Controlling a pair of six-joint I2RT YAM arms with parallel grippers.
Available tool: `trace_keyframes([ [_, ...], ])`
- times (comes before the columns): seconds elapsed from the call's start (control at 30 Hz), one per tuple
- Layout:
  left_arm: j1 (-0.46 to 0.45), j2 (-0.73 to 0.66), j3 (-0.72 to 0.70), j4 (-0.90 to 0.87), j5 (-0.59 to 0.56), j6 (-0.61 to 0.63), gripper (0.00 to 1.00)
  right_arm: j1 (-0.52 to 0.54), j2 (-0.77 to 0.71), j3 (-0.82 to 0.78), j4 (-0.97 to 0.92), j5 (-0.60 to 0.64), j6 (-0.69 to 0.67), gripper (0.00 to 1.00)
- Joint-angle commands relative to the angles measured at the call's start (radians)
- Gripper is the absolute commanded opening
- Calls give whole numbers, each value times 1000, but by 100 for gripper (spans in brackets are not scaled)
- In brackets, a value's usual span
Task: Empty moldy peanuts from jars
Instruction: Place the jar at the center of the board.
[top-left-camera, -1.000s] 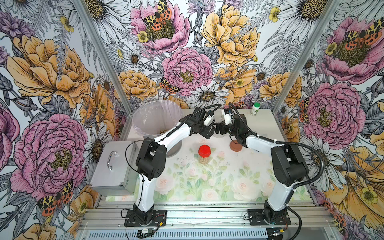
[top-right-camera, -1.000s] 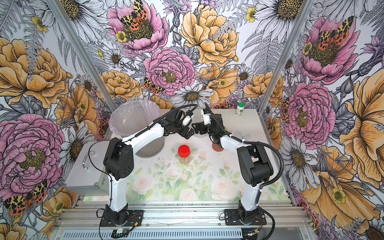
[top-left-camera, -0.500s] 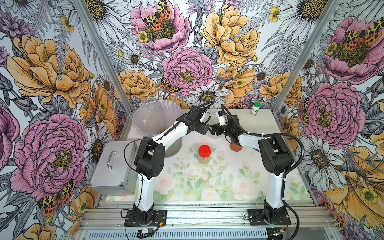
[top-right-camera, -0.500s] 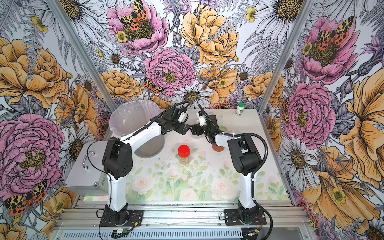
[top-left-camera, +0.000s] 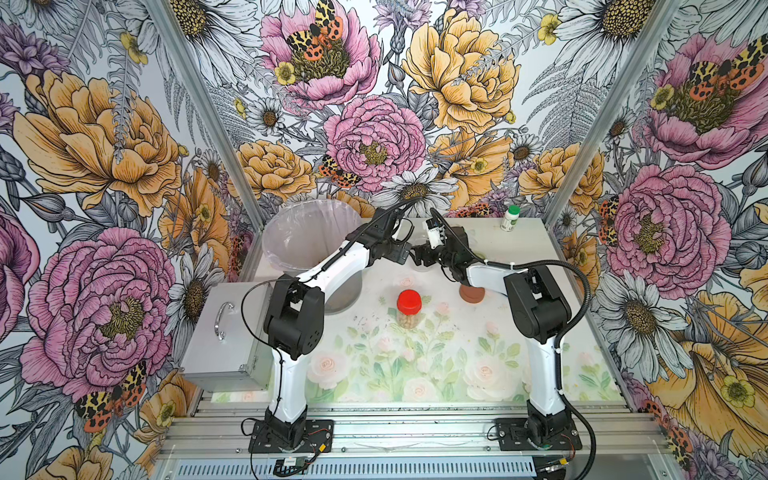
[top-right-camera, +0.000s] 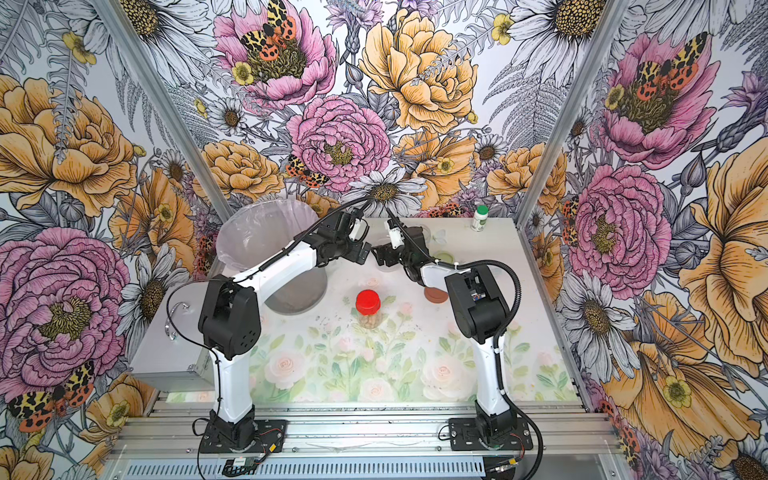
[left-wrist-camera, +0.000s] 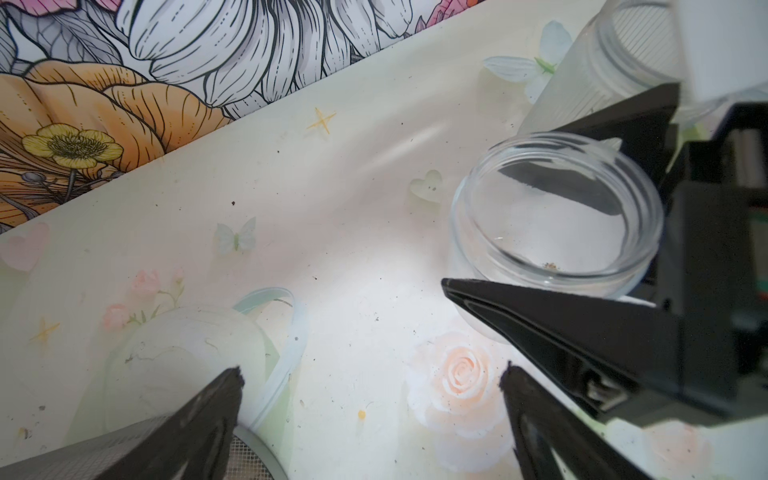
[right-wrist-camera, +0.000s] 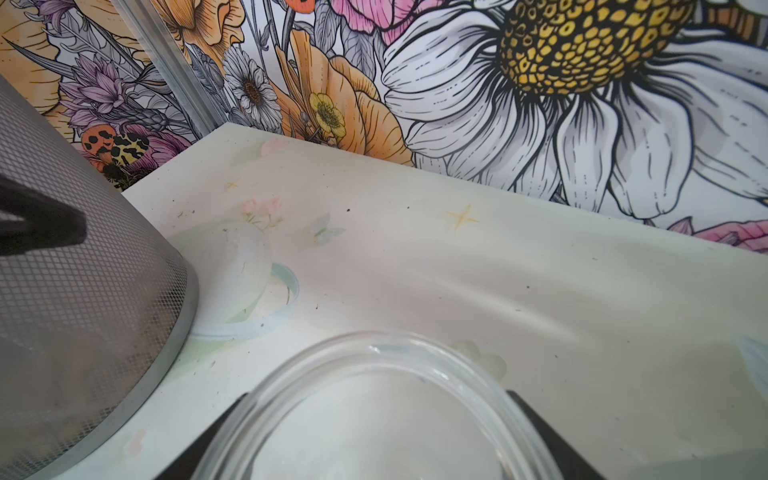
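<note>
Floral mat (top-left-camera: 457, 353): mesh bin (right-wrist-camera: 83, 311) near jar (right-wrist-camera: 374, 374)

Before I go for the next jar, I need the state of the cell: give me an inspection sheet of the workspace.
Surface: floral mat, dusted with dark specks.
Job's things: empty jar lidless in right tool; second lidless jar nearby; red-lidded jar closed, peanuts inside; brown lid and pale green lid loose on mat.
Clutter: white bottle at back; metal box and lined bin at left.
Grippers: left tool open, empty; right tool shut on empty jar.
Cables: black cables hang in loops, clear of jars.
Surroundings: floral walls, nothing else seen.
</note>
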Motion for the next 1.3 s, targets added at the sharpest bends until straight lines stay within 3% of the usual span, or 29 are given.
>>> trace_keyframes([
  [0.0,5,-40,-2,28,-3,-8,99,10,26,75,9,25,-17,46],
  [0.33,13,-34,7,46,24,-10,99,15,76,193,-134,54,-11,63],
  [0.77,30,-39,-1,65,48,-18,99,32,48,173,-186,87,-7,61],
  [1.27,22,-63,-49,113,73,-44,99,58,-117,-125,-68,185,37,61],
])
